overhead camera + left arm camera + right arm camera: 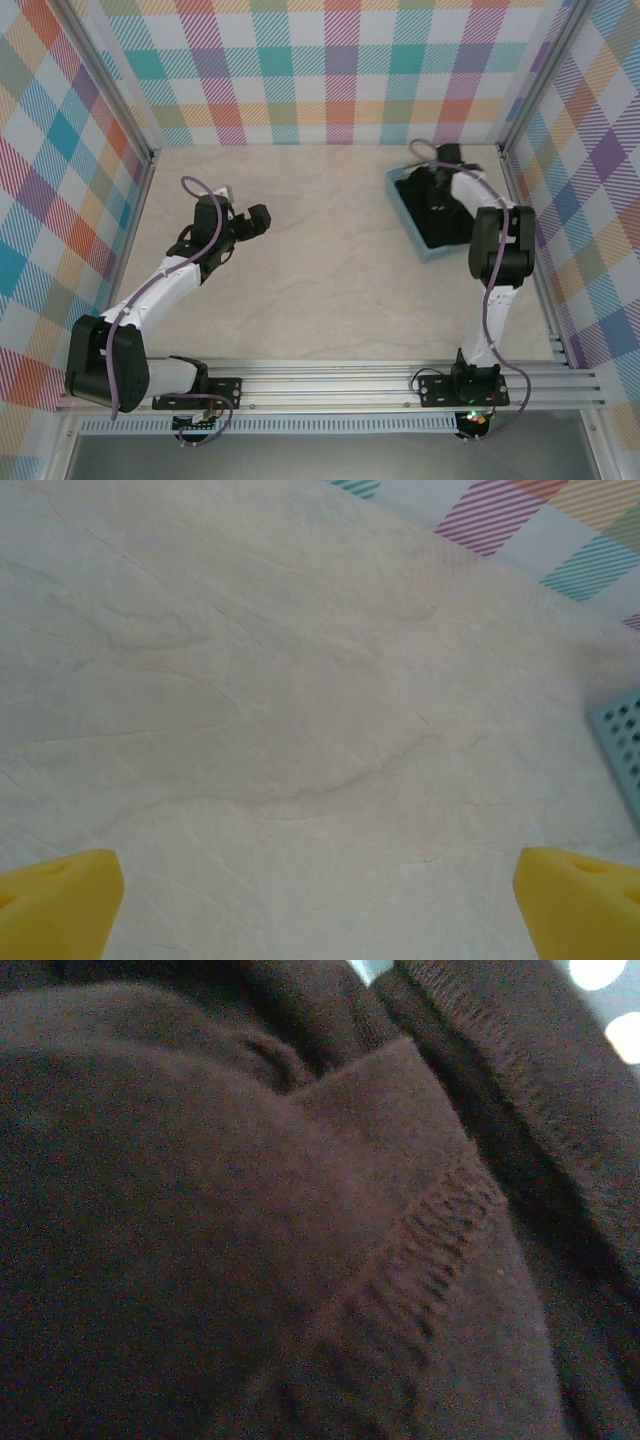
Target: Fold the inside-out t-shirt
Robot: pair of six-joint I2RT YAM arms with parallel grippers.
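The left tool hangs spread wide, counter beneath it. The right tool sits buried in the black t-shirt inside the basket; I cannot tell its grip.

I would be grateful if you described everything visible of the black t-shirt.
The t-shirt lies bunched inside the light-blue basket at the far right of the table. Up close it is dark, soft, slightly fuzzy cloth in rumpled folds, with exposed overlock stitching along a seam. The right gripper reaches down into it; whether it grips is unclear.
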